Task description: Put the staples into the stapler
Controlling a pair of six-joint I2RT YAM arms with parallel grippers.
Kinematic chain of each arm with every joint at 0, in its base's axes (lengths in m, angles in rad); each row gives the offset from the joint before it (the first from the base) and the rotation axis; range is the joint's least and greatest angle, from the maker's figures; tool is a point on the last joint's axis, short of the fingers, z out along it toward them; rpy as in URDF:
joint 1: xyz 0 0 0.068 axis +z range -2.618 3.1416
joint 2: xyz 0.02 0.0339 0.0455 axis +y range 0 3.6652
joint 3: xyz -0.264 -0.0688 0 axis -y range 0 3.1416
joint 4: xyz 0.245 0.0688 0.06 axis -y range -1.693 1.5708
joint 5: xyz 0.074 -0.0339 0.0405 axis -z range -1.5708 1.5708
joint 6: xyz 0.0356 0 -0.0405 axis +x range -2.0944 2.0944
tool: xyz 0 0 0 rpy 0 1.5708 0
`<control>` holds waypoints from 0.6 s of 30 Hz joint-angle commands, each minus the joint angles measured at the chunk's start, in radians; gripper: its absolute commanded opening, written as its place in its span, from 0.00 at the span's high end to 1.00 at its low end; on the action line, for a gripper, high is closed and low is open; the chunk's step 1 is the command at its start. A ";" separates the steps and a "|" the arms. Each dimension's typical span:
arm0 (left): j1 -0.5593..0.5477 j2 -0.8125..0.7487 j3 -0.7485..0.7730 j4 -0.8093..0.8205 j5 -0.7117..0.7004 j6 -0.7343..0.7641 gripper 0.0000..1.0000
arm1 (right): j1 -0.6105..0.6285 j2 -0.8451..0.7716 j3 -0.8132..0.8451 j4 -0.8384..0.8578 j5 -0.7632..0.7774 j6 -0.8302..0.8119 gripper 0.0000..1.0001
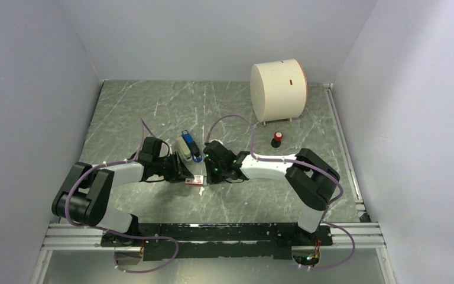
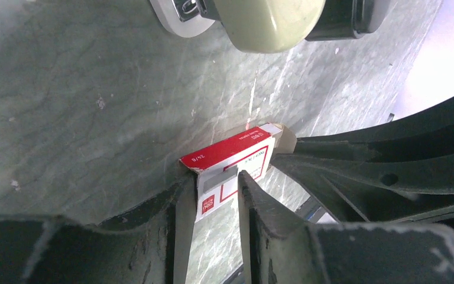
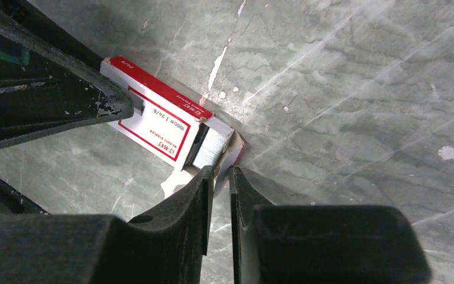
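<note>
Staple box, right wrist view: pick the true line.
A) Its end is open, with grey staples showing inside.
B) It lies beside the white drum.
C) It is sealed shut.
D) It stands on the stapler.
A: the staple box lies on the table with the end nearest the right gripper open, and a grey block of staples shows inside.
</note>
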 commanded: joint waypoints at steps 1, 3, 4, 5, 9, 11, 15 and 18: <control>-0.004 0.015 -0.002 -0.050 -0.054 0.045 0.63 | -0.004 0.007 0.021 -0.037 0.075 0.009 0.81; -0.004 0.015 0.001 -0.050 -0.056 0.047 0.63 | -0.006 0.006 0.026 -0.056 0.103 0.010 0.83; -0.004 0.016 0.003 -0.050 -0.057 0.047 0.64 | -0.007 0.006 0.027 -0.067 0.116 0.012 0.85; -0.004 0.018 0.003 -0.050 -0.057 0.047 0.65 | -0.008 0.006 0.025 -0.074 0.127 0.014 0.86; -0.004 0.018 0.005 -0.050 -0.058 0.049 0.68 | -0.015 0.006 0.020 -0.090 0.155 0.024 0.90; -0.004 0.020 0.007 -0.062 -0.062 0.052 0.68 | -0.021 0.005 0.016 -0.094 0.162 0.025 0.92; -0.004 0.020 0.008 -0.074 -0.063 0.054 0.69 | -0.032 -0.004 0.006 -0.100 0.170 0.024 0.93; -0.004 0.020 0.010 -0.079 -0.068 0.056 0.69 | -0.046 -0.011 0.000 -0.111 0.189 0.019 0.93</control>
